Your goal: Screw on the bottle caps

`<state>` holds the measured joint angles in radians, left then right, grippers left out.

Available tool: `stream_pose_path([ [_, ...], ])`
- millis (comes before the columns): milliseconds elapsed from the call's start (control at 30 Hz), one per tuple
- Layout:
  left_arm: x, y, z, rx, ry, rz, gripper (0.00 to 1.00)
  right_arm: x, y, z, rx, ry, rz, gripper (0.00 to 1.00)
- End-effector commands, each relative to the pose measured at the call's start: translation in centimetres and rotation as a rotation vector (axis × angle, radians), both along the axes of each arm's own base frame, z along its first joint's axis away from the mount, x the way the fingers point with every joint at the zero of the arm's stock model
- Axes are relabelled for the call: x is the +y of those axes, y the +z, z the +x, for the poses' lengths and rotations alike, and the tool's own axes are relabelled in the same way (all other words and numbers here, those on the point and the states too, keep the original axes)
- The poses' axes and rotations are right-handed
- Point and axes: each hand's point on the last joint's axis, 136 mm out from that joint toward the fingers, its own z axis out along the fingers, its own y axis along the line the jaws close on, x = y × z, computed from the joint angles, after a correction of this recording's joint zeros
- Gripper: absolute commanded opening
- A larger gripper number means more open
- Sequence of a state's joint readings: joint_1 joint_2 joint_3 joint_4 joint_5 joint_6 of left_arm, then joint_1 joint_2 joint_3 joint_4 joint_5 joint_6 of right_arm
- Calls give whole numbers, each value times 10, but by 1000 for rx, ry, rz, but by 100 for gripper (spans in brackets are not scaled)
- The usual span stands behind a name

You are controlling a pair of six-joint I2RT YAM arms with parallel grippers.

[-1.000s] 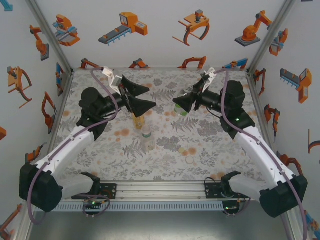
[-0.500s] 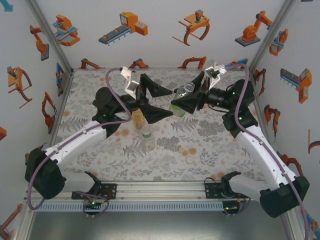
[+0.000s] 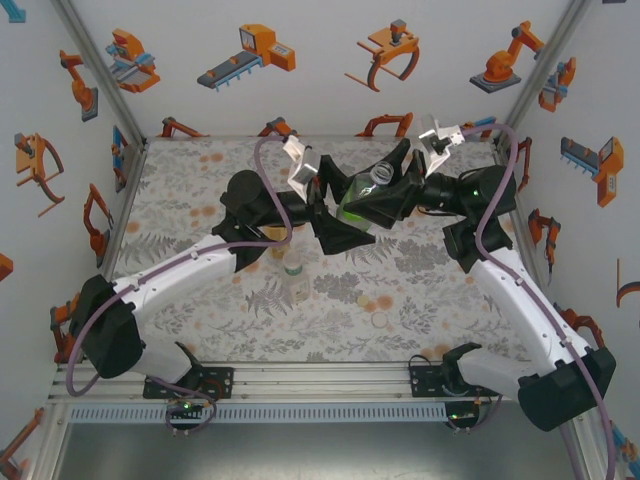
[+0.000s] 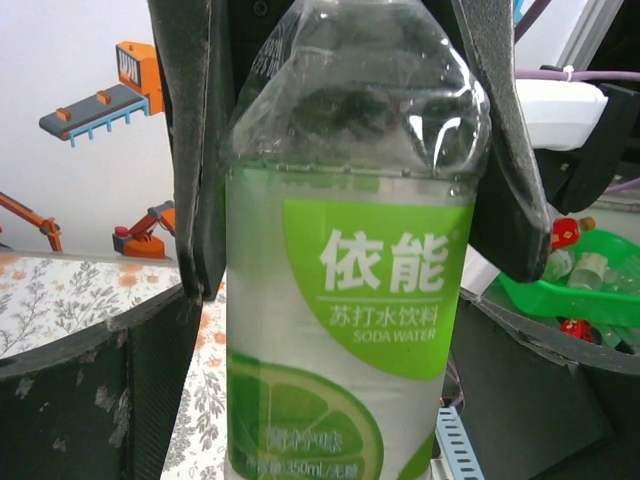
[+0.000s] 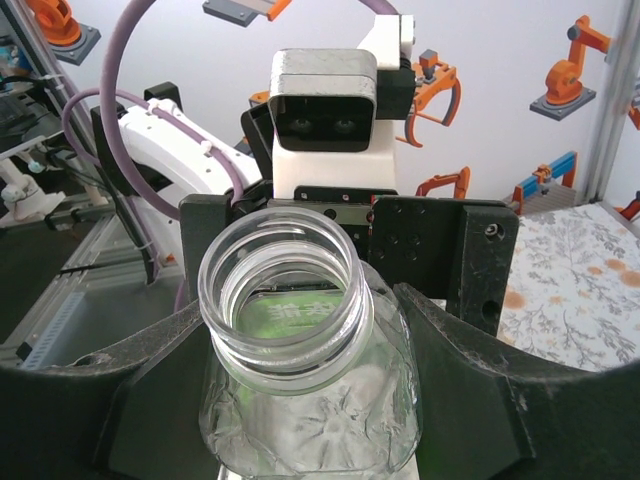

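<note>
Right gripper (image 5: pixel 305 395) clamping uncapped green bottle (image 4: pixel 345 210), aloft; left gripper (image 4: pixel 330 340) spread wide around it

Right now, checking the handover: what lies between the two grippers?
The green-labelled bottle. The right gripper clamps it just below its uncapped mouth; in the left wrist view its body stands between the open fingers of the left gripper.

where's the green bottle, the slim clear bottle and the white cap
green bottle (image 4: pixel 345 275): left wrist view, on its green label.
slim clear bottle (image 3: pixel 293 280): top external view, on its body.
white cap (image 3: pixel 381 321): top external view, on its top face.
</note>
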<state>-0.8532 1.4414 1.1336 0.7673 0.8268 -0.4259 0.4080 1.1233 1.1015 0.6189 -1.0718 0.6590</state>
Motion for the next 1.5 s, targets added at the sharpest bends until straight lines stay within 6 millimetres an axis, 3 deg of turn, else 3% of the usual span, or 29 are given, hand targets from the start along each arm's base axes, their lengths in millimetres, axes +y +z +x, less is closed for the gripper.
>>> stream_pose_path([
  [0, -5, 11, -6, -54, -1, 5, 91, -4, 11, -14, -49, 24, 18, 25],
  [300, -16, 0, -14, -90, 21, 64, 85, -5, 10, -13, -56, 9, 23, 24],
  [1200, -17, 8, -10, -82, 39, 6, 52, -7, 6, -14, -62, -8, 24, 24],
  [1267, -16, 8, -9, -82, 45, 0, 50, -7, 6, -13, -66, -18, 24, 29],
  [1367, -10, 10, -5, -71, 51, -13, 48, -9, 5, -11, -64, -50, 22, 47],
  [1467, -4, 10, 0, -67, 74, -17, 46, -12, 5, -5, -59, -119, 6, 58],
])
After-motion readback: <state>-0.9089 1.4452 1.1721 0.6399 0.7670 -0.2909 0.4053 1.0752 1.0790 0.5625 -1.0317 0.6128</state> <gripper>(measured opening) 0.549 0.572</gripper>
